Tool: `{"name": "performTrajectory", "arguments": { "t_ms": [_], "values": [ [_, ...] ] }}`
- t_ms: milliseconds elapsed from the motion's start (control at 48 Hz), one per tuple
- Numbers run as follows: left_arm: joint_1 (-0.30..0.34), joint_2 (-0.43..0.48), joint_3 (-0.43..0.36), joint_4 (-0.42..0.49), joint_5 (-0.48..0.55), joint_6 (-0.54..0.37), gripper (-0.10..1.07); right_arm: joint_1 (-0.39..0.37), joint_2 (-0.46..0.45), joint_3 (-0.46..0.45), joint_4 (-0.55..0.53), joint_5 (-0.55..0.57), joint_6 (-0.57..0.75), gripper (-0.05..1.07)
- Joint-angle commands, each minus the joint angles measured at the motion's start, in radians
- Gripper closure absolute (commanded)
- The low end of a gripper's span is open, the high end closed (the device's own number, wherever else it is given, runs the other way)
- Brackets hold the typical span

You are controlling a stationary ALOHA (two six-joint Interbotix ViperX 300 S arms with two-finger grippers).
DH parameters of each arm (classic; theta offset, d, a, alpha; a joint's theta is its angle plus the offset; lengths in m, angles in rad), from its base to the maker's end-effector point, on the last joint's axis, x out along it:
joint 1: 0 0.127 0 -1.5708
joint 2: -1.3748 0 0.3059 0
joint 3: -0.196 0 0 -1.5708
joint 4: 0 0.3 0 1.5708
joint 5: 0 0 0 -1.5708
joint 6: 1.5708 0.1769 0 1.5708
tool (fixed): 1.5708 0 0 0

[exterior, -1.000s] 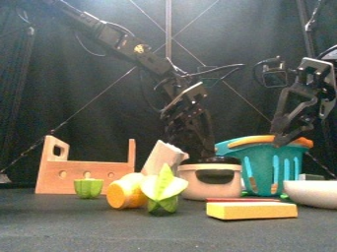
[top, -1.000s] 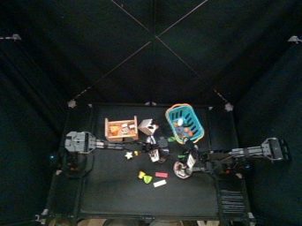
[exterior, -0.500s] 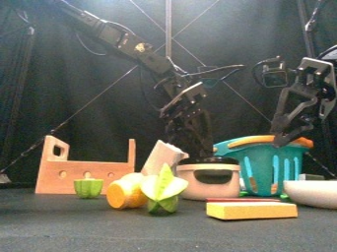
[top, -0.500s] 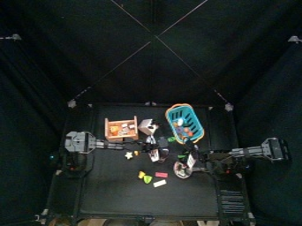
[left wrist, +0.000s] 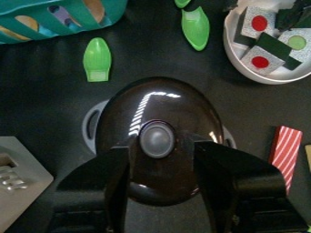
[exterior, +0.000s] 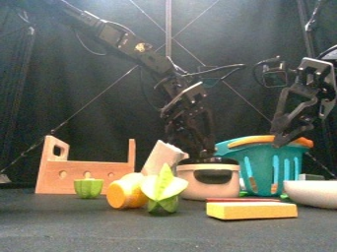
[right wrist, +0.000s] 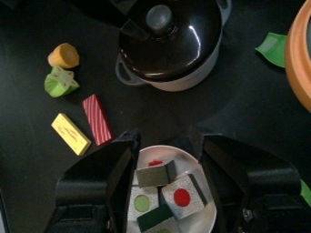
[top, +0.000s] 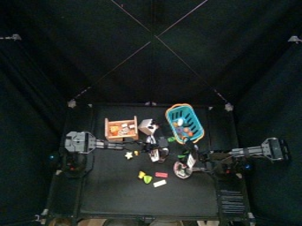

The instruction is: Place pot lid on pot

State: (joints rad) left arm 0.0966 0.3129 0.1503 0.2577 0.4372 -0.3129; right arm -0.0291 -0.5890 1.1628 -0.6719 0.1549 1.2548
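The dark, glossy pot lid [left wrist: 155, 118] rests flat on the pot [right wrist: 183, 71], whose handles stick out on both sides. In the left wrist view my left gripper [left wrist: 158, 155] hangs right over the lid, open, its jaws spread well clear of the round knob [left wrist: 155, 138]. From the front, the pot [exterior: 208, 182] stands mid-table with the left gripper [exterior: 188, 123] just above and behind it. My right gripper [right wrist: 170, 159] is open over a white bowl [right wrist: 206, 218] beside the pot.
A teal basket [exterior: 270, 162] stands right of the pot and a wooden rack [exterior: 86, 167] at the left. Green and yellow toy pieces [exterior: 156, 192] and a yellow block [exterior: 250, 210] lie in front. A red striped block [right wrist: 95, 118] lies near the bowl.
The left gripper's jaws have spread wider and let go of the lid's knob, leaving the lid on the pot. The right arm has not moved.
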Motion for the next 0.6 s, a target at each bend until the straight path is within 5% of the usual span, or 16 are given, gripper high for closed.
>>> {"name": "performTrajectory", "arguments": {
  "t_ms": [0, 583],
  "values": [
    [0.005, -0.014, -0.028, -0.002, -0.018, -0.002, 0.09, -0.002, -0.003, -0.009, 0.000, -0.005, 0.000, 0.19],
    [0.003, -0.034, 0.000, -0.003, -0.095, -0.005, 0.08, -0.002, -0.003, -0.009, 0.000, -0.005, 0.000, 0.19]
  ]
}}
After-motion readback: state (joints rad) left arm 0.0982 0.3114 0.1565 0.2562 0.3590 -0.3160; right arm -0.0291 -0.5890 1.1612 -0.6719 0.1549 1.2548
